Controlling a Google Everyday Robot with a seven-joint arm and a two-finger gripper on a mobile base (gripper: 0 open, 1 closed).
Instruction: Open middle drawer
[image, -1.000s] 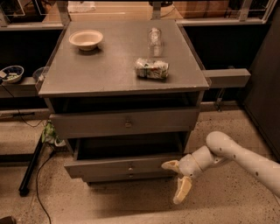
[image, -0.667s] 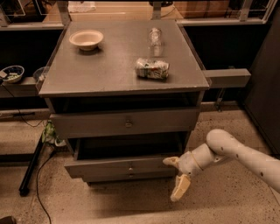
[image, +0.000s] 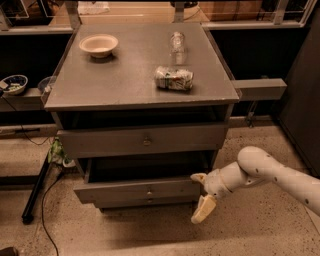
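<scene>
Cabinet top (image: 125, 82) carries bowl (image: 98, 45), bottle (image: 177, 42), can (image: 173, 78); pincer (image: 201, 194) below.

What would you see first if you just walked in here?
A white robot arm reaches in from the right, its gripper low at the right end of the grey wooden cabinet's middle drawer, fingers spread open. That drawer sticks out, showing a dark inside. On the grey cabinet top lie a pale round bowl, a clear plastic bottle and a dented green-and-white can.

End effector (image: 201, 195) beside pulled-out middle drawer (image: 125, 191)
</scene>
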